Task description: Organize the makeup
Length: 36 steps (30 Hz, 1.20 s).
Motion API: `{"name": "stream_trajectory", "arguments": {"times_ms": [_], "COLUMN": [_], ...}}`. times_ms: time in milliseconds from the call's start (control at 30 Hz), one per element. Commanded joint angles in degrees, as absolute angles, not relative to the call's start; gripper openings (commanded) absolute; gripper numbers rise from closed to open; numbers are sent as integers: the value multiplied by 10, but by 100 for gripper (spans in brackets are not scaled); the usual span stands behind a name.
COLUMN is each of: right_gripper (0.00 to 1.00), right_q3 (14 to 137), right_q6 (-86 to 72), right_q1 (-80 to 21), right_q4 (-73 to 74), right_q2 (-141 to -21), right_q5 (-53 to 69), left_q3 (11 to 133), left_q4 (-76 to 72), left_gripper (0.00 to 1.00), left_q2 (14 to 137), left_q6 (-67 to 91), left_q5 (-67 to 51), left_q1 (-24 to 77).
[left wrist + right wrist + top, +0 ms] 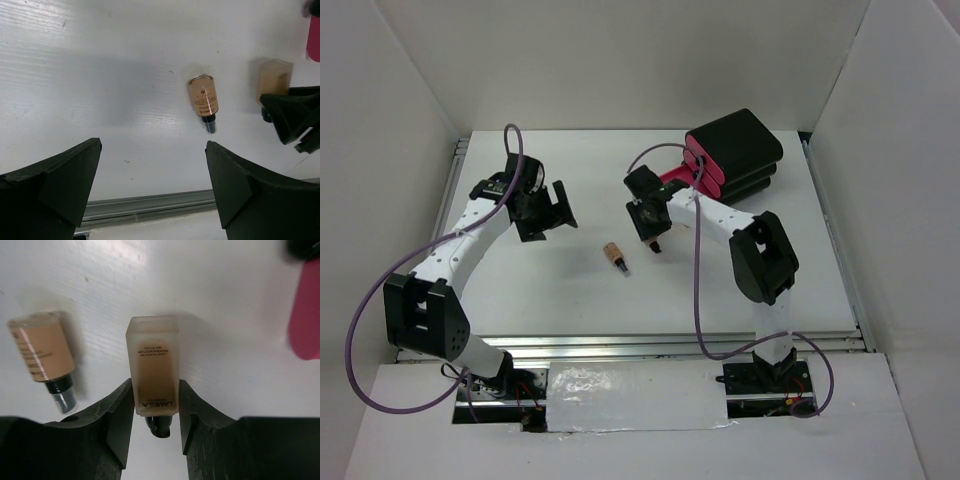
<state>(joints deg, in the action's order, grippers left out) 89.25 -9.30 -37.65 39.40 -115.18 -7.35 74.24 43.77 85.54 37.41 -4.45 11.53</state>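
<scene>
Printing on the frosted rectangular tan bottle (152, 365): "LAMEILA" in capitals. The finer lines above it are too small to read. Its black cap points back between the fingers. Right gripper (155, 392) is partly closed, both fingers (120, 407) pressed against the bottle's sides near the cap end. The bottle is held above the white table (225, 280). Off to one side of these fingers, clear of them, lies a round tan bottle (44, 347) with a black neck and an unreadable label. Left gripper (152, 147) is spread wide and holds nothing; the round tan bottle lies ahead of its fingers, untouched.
</scene>
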Motion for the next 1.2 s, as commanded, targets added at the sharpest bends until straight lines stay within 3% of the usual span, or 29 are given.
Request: {"name": "stream_trajectory", "arguments": {"times_ms": [0, 400, 867, 1033, 1167], "right_gripper": [17, 17, 25, 37, 39], "right_q3": [967, 1119, 1093, 1104, 1113], "right_q6": [-70, 116, 115, 86, 69], "right_q1": [-356, -289, -262, -256, -253], "right_q4": [372, 311, 282, 290, 291], "right_q2": [-1089, -1195, -1243, -1265, -1281], "right_q5": [-95, -312, -261, -240, -238], "left_q3": [752, 737, 744, 753, 757], "left_q4": [424, 404, 417, 415, 417], "left_gripper": [99, 99, 99, 99, 99], "left_q2": [845, 819, 824, 838, 847], "left_q6": [355, 336, 318, 318, 316], "left_q5": [-51, -62, -69, -80, -79], "left_q1": [112, 112, 112, 111, 112]}}
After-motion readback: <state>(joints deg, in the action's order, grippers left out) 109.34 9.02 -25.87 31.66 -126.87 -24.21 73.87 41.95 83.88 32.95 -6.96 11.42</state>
